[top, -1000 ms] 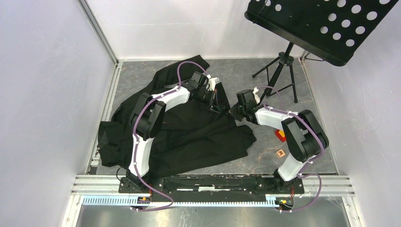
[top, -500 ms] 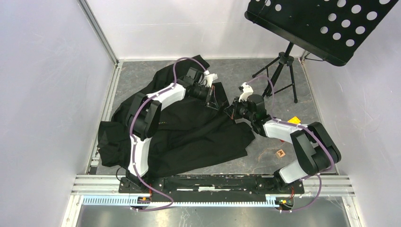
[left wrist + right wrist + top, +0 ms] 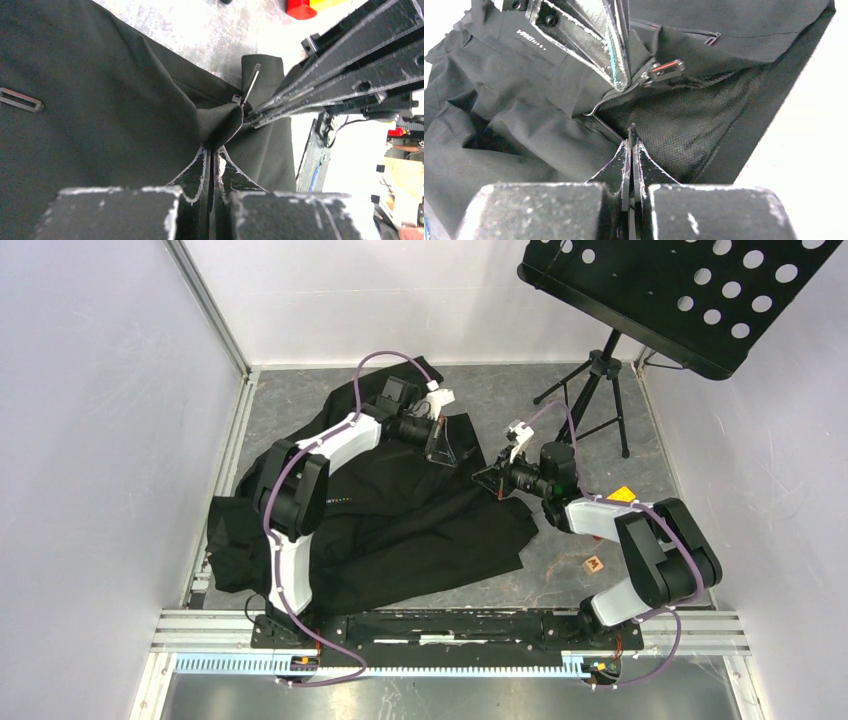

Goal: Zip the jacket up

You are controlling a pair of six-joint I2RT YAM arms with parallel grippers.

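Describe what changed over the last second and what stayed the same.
The right claw closed on the jacket's edge as its arm swung out to the right. The left claw drew its pinch of fabric slightly toward the far side. The music stand stayed put.

From my console, the table (image 3: 500, 385) showed as a mottled grey slab. The black jacket (image 3: 400, 530) sprawled across it, running from beneath the left pincer (image 3: 443, 447) and the right pincer (image 3: 486, 477) back toward the arm bases and well out past the left pincer's outer side. Beyond the right pincer, to its outer side, a music stand (image 3: 600, 367) stood with its tripod feet on the bare grey. Behind the right pincer, toward the bases, a small brown tile (image 3: 594, 564) lay flat. Near it sat a yellow-and-red block (image 3: 622, 494), partly hidden by that arm.
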